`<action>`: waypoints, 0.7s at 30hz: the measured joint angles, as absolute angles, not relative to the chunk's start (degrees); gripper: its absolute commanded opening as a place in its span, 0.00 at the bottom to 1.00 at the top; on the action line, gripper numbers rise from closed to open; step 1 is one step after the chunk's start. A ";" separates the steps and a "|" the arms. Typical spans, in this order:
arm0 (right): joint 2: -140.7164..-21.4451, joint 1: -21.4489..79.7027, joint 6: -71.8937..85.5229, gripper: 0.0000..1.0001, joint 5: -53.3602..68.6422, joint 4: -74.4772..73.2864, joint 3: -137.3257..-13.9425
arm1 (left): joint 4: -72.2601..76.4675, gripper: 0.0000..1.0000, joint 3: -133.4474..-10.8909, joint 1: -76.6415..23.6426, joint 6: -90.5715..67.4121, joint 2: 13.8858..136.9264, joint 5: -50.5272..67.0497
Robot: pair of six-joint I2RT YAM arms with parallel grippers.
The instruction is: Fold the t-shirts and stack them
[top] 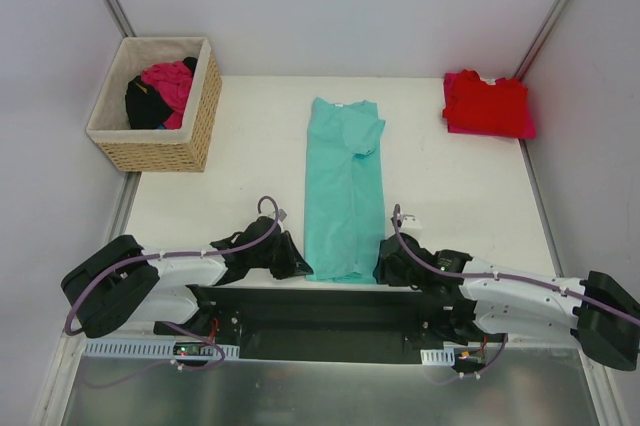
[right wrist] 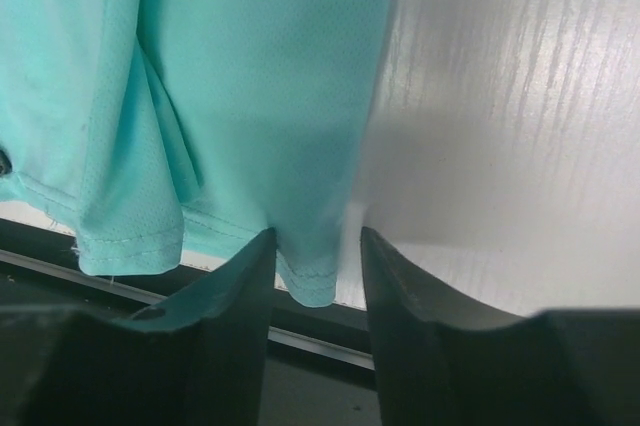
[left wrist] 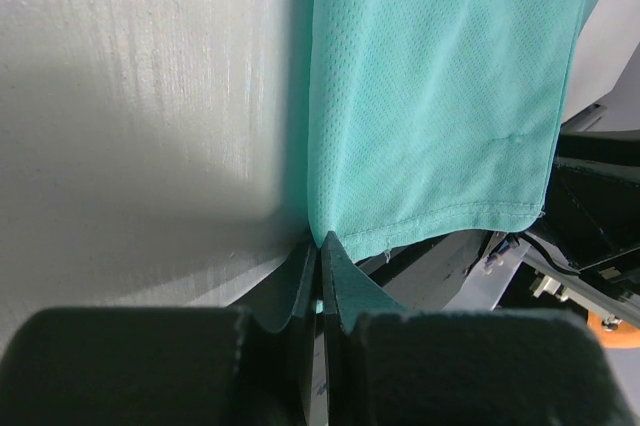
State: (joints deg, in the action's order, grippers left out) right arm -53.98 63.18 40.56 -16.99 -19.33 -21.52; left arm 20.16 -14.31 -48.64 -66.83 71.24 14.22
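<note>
The teal t-shirt (top: 344, 186) lies folded lengthwise into a long strip in the middle of the table, its hem at the near edge. My left gripper (top: 300, 268) is shut on the hem's left corner (left wrist: 325, 236). My right gripper (top: 384, 271) is open, its jaws standing either side of the hem's right corner (right wrist: 310, 281). A folded red t-shirt (top: 484, 101) lies on a magenta-pink one (top: 524, 129) at the far right corner.
A wicker basket (top: 160, 151) at the far left holds a pink cloth (top: 170, 81) and a black cloth (top: 145, 104). The hem lies just short of the table's near edge (right wrist: 420, 286), by the black base rail (top: 320, 308).
</note>
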 measured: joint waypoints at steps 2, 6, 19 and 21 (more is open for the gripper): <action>-54.33 63.07 40.60 0.26 -16.71 -19.18 -21.50 | 20.16 0.00 -14.31 -48.64 -66.85 71.24 14.22; -55.07 62.81 40.84 0.04 -16.03 -19.07 -21.47 | 20.16 0.00 -14.31 -48.64 -66.87 71.24 14.22; -55.79 62.48 39.77 0.01 -15.94 -19.16 -21.98 | 13.87 0.00 -17.82 -48.64 -64.36 71.11 12.40; -55.79 62.48 38.92 0.01 -16.16 -20.58 -23.33 | 11.31 0.00 -19.51 -48.64 -63.11 70.89 11.46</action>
State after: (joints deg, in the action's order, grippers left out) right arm -55.79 62.48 38.92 -16.16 -20.58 -23.33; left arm 11.31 -19.51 -48.64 -63.11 70.89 11.46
